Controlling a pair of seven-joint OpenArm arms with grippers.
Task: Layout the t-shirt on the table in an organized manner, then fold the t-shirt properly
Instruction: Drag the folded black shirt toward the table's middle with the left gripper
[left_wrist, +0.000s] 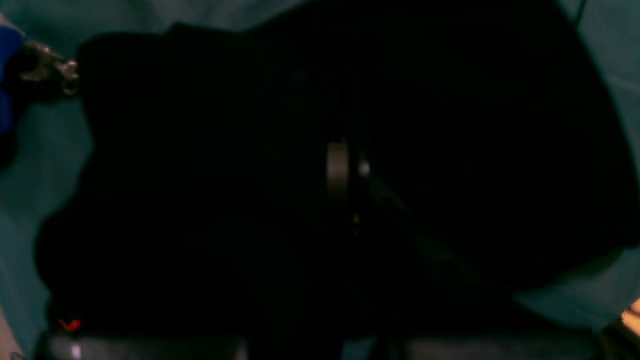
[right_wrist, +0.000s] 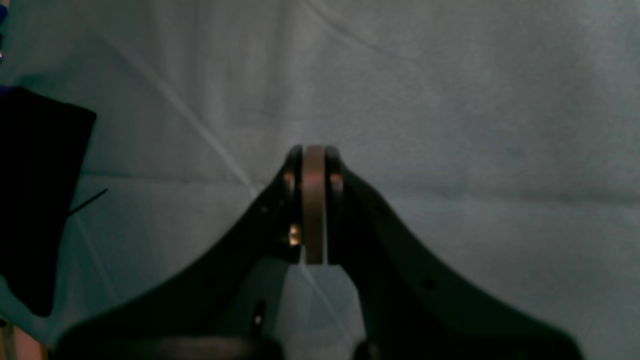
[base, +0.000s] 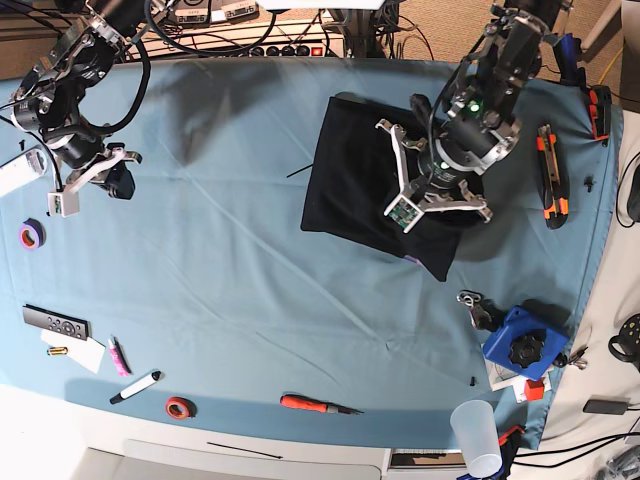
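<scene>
- Black t-shirt (base: 365, 175) lying on the right half of the desk (base: 230, 290), bundled into a compact, roughly rectangular slab, apparently part-way through folding rather than spread out.
- Left hand (base: 432, 192) poised right over the shirt's near-right portion, well above the cloth; likely placed there to pin or pinch a layer for the next fold.
- Left wrist view almost wholly dark: black fabric fills it, one pale pad (left_wrist: 337, 170) just showing mid-picture. Fingers seemingly nearly together, but impossible to tell whether any fabric is caught between them.
- Right hand (right_wrist: 314, 150) parked well apart from the shirt, above bare blue cloth on the far-left side; pads pressed together on nothing. Probably kept clear so as not to drag the cloth.
- In the right wrist view, only a black corner of the shirt at the left edge, with a loose dark thread (right_wrist: 87, 201) trailing beside it.
- Shirt: soft, matte, limp, edges slightly rounded, no print or tag on show.
- Desk cover: smooth light blue cloth with faint creases, likely slippery enough for the fabric to slide when pulled.
</scene>
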